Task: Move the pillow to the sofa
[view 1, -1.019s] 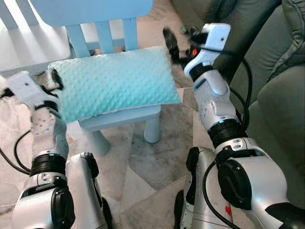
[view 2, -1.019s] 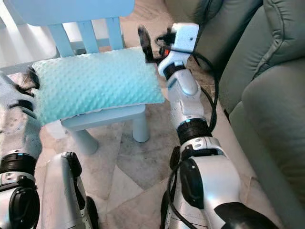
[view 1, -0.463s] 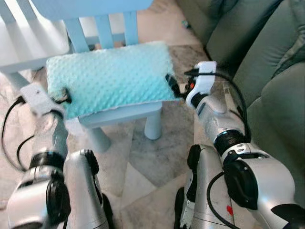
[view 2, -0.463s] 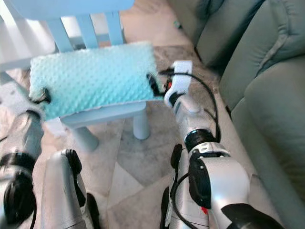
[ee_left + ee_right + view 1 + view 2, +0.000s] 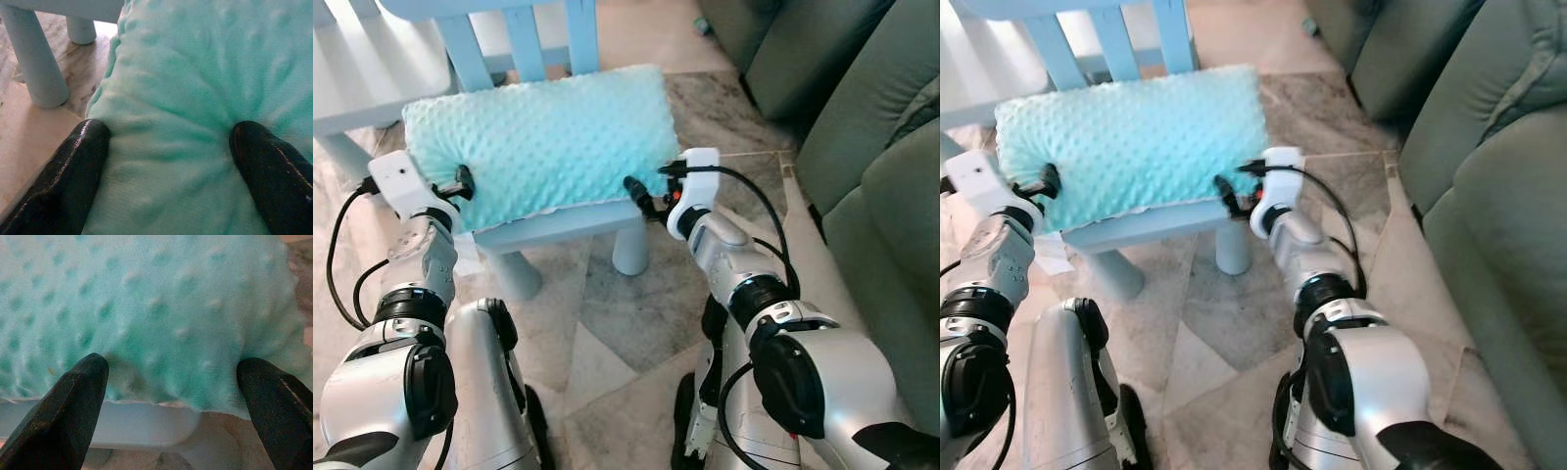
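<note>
Teal dimpled pillow (image 5: 540, 140) lying flat across the seat of a small light-blue chair (image 5: 570, 222), overhanging the seat at both ends. Left gripper (image 5: 461, 183) at the pillow's left end, jaws spread wide; in the left wrist view, fingers (image 5: 63, 181) pressing into the fabric on either side of a bunched fold of pillow between them, the material puckered around each tip. Touching, but not pinched shut on it.

Right gripper (image 5: 639, 193) at the pillow's right front corner, just above the seat edge, jaws likewise wide apart. In the right wrist view, pillow filling the gap between the fingertips (image 5: 73, 401), its lower edge and the pale seat rim just beneath the tips. Contact with the near fingertip plain; with the far one, hard to tell.

Chair back slats (image 5: 522, 40) rising beyond the pillow, away from both jaws. Chair legs (image 5: 629, 245) standing on a marbled stone floor (image 5: 607, 323) below the jaws. Green sofa (image 5: 862, 147) well apart from the right gripper, off to its outer side, cushions running up the right edge.
</note>
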Controlling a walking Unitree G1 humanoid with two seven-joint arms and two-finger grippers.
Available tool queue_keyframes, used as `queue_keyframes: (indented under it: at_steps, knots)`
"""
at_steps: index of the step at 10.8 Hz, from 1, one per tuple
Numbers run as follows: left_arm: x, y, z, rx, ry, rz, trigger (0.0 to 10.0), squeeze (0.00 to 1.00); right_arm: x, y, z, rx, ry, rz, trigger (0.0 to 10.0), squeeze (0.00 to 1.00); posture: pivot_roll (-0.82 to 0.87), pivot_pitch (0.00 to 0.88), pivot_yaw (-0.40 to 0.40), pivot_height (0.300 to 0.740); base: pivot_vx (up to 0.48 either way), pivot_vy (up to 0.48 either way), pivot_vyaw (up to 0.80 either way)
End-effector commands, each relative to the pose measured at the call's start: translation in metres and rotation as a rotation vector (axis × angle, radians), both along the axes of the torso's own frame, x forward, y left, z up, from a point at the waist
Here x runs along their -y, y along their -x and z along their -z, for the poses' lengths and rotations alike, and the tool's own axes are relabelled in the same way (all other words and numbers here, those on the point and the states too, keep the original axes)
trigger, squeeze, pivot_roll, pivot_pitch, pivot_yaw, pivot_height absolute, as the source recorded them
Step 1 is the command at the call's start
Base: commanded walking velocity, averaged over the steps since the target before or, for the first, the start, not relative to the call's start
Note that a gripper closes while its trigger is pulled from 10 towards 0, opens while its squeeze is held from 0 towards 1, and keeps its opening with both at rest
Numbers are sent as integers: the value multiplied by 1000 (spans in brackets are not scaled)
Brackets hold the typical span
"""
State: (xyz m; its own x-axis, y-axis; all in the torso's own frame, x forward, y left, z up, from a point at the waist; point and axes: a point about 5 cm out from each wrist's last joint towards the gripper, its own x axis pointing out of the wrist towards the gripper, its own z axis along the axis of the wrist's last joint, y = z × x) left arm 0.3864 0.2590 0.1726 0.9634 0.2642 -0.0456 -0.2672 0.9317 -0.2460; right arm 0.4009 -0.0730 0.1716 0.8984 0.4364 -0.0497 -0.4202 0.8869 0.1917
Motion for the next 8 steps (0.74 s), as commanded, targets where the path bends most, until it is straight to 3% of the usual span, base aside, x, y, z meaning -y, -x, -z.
queue_keyframes:
  at_steps: [1, 3, 4, 6, 8]
  knots:
    - [2, 1, 10, -48, 13, 20, 10000, 0, -5, 2, 5, -22, 16, -16, 10000, 0, 24, 414, -31, 414, 0, 0, 0]
    - [11, -1, 11, -48, 30, 65, 10000, 0, -17, 4, 4, 11, 65, -57, 9569, 0, 23, 421, -31, 414, 0, 0, 0]
    - [12, -2, 9, -38, 27, 65, 10000, 0, -15, 3, -2, 40, 62, -51, 10000, 0, 23, 422, -31, 414, 0, 0, 0]
    - [2, -3, -5, 20, 24, 32, 10000, 0, 9, -10, -34, 111, -48, 35, 10000, 0, 23, 424, -29, 414, 0, 0, 0]
    - [-1, -2, -4, 14, 16, 20, 10000, 0, 27, -13, -36, 117, -11, 98, 10000, 0, 35, 427, -31, 414, 0, 0, 0]
